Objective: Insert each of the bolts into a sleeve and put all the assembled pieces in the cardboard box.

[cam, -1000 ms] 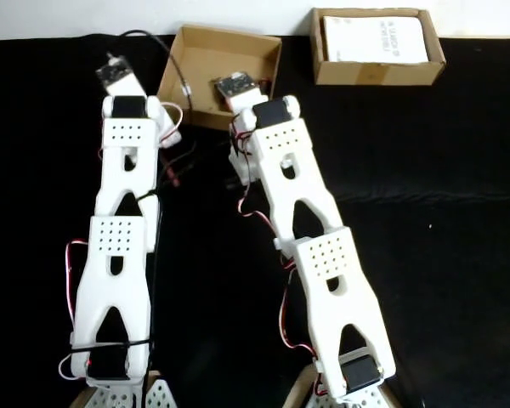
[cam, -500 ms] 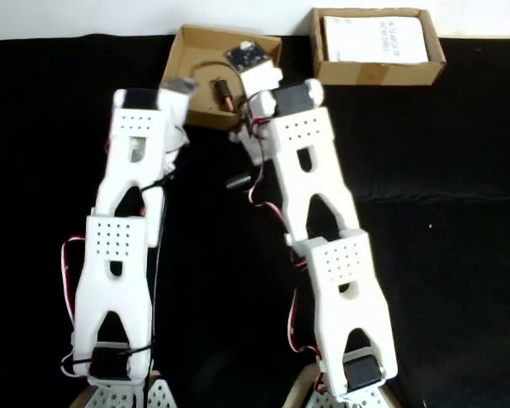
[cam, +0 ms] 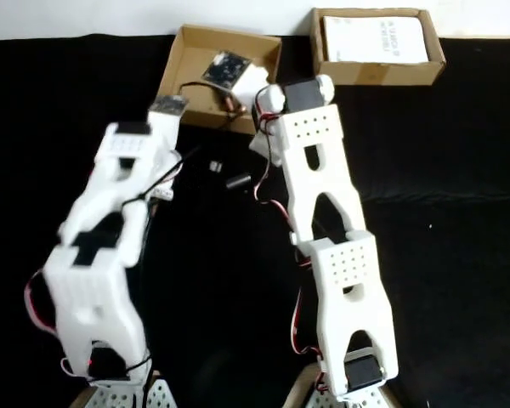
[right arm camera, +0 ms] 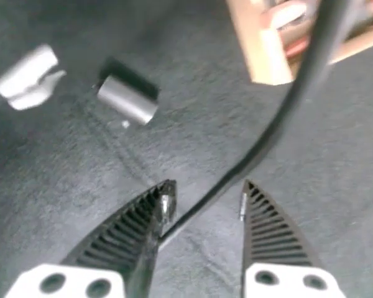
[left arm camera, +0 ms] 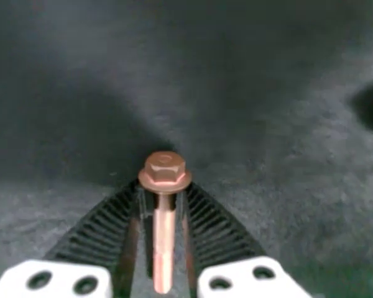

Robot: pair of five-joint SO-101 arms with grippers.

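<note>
holding the copper bolt (left arm camera: pixel 165 180) is your left claw (left arm camera: pixel 163 189): both ribbed fingers are clenched on the shank. the hex head sticks out past the tips and the shank runs back btw the fingers. behind the bolt you see the black cloth (left arm camera: pixel 248 93) of the table.

in high view your left arm (cam: pixel 110 212) is on the left side, w/ its wrist end near the front left corner of the cardboard box (cam: pixel 187 51).

your right claw (right arm camera: pixel 205 189) is partly open, w/ fingers apart and nothing grasped. a black cable (right arm camera: pixel 280 118) crosses btw them. beyond the tips a grey sleeve (right arm camera: pixel 127 99) lies on its side on the cloth, near a corner of the box. a white piece (right arm camera: pixel 28 77) is just beside the sleeve, not touching it.

in high view your right arm (cam: pixel 323 195) has its wrist over the front part of the box. smth reddish is inside the box; i cannot tell what. a small whitish piece and a dark grey sleeve lie on the cloth btw the arms, in front of the box, apart from each other. a second box (cam: pixel 378 72) w/ a white booklet (cam: pixel 374 38) is right of the first one, apart.
</note>
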